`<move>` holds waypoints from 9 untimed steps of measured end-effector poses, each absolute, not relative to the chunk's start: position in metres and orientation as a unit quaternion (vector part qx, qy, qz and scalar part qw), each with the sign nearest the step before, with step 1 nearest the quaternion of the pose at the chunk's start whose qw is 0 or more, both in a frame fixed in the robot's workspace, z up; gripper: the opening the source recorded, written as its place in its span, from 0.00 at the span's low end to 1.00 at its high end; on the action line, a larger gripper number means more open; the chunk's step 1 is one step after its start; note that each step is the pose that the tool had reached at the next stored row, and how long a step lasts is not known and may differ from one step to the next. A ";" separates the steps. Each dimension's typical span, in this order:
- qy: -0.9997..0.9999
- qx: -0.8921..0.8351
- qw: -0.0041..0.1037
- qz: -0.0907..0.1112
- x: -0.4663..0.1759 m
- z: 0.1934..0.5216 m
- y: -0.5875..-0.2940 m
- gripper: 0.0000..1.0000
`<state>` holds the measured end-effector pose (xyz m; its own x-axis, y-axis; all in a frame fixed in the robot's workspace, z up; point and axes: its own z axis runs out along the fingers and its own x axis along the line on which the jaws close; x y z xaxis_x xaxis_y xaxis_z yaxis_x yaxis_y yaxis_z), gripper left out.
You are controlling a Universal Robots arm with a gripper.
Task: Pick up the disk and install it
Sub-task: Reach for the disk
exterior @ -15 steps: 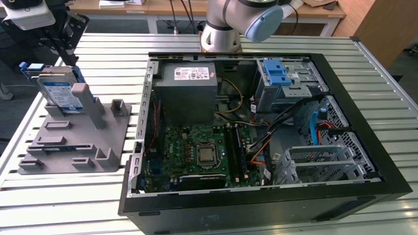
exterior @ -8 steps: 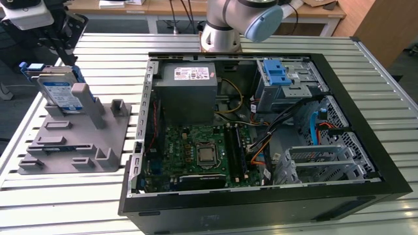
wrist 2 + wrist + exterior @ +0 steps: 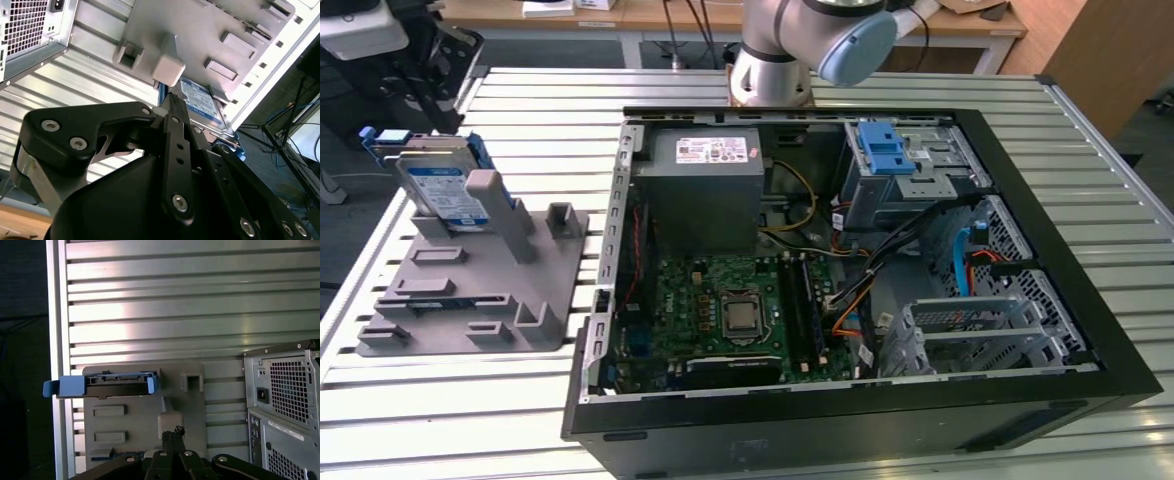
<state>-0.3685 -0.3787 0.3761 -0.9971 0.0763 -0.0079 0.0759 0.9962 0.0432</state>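
The disk, a silver drive with a white-and-blue label in a blue carrier, stands upright in a slot of the grey stand at the exterior view's left. The first wrist view shows the disk edge-on, its blue carrier ends sticking out on both sides. My gripper hangs at a distance from it, fingers pressed together and holding nothing. In the second wrist view the gripper points toward the stand, with the disk just beyond its tips.
An open computer case lies on the slatted metal table, with a grey power-supply box, a motherboard and a metal drive cage with a blue latch. The arm's base stands behind the case.
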 end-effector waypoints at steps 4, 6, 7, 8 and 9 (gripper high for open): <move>0.999 0.038 0.005 0.021 -0.375 0.376 -0.378 0.11; 0.999 0.038 0.004 0.021 -0.378 0.376 -0.377 0.11; 0.999 0.038 0.004 0.021 -0.379 0.376 -0.376 0.11; 0.999 0.038 0.004 0.021 -0.380 0.376 -0.376 0.11; 0.999 0.038 0.004 0.021 -0.380 0.376 -0.376 0.11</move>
